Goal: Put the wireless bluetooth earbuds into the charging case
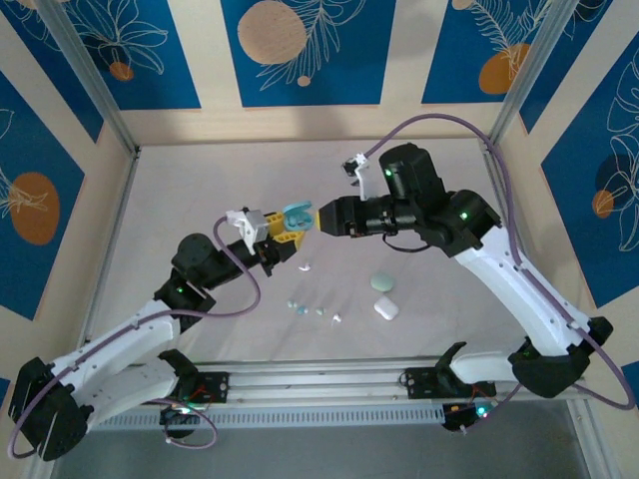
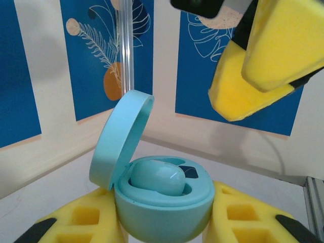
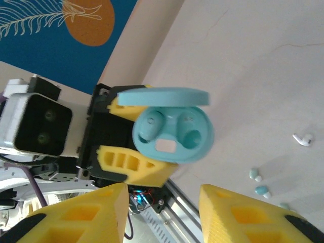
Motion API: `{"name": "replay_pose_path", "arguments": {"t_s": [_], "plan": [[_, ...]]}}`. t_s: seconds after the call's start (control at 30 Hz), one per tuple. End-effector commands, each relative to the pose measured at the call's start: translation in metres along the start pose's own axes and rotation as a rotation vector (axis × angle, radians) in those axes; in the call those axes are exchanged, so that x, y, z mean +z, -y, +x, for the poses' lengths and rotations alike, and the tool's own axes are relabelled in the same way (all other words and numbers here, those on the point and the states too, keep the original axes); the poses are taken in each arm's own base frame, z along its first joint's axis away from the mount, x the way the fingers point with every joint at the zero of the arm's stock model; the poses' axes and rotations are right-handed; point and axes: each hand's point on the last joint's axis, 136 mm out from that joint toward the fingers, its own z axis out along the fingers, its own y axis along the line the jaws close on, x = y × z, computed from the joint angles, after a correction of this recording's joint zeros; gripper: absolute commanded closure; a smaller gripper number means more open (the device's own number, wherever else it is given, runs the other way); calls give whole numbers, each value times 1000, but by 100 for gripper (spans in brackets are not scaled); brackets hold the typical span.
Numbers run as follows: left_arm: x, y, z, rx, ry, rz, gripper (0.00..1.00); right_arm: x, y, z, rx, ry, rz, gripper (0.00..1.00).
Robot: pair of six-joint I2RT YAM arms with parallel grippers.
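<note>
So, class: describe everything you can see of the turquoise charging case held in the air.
The charging case is a smooth turquoise plastic pebble, lid hinged open. Inside are two wells: one holds a matching earbud, the other is empty, with a small white patch between. The left gripper clamps its base in yellow jaws, above the table.

The charging case [image 2: 162, 212] is pale turquoise throughout, lid included, and the earbud [image 2: 154, 177] seated in it is the same turquoise. The left gripper [image 1: 290, 228], on either side of the case, has yellow fingers [image 2: 76, 225]. The right gripper [image 1: 324, 218], facing the case, also has yellow fingers [image 3: 238, 212]. The surface [image 1: 200, 180] is pale pinkish grey. Nearward of the case lie a white earbud [image 1: 306, 267], pale blue earbuds [image 1: 300, 304], a pale green case [image 1: 382, 282] and a white case [image 1: 386, 309]. The walls [image 1: 300, 50] behind the case are beige with blue panels, cream leaf outlines and orange discs.
</note>
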Motion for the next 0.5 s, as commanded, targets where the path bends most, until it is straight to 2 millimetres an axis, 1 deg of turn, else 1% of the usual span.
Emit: {"name": "replay_pose_path", "arguments": {"t_s": [0.0,0.03,0.07,0.13,0.17,0.23,0.33,0.4,0.47], "plan": [[-8,0,-14,9,44,-26,69,-11,29,3,47,39,85,59],[-10,-1,-16,11,48,-34,69,-13,46,6,85,47,133,59],[-12,-2,-19,13,53,-43,69,-14,58,8,110,48,158,59],[-18,-3,-24,18,58,-63,70,-10,88,21,159,26,219,59],[-20,-2,-27,22,60,-69,70,-7,100,26,176,12,246,59],[-27,-2,-33,31,64,-83,70,6,123,44,212,-48,284,59],[-37,0,-45,37,76,-98,70,34,142,72,276,-176,289,61],[-42,1,-50,44,72,-102,70,55,147,90,295,-250,285,62],[-47,4,-57,47,78,-100,70,78,147,108,294,-315,266,63]]}}
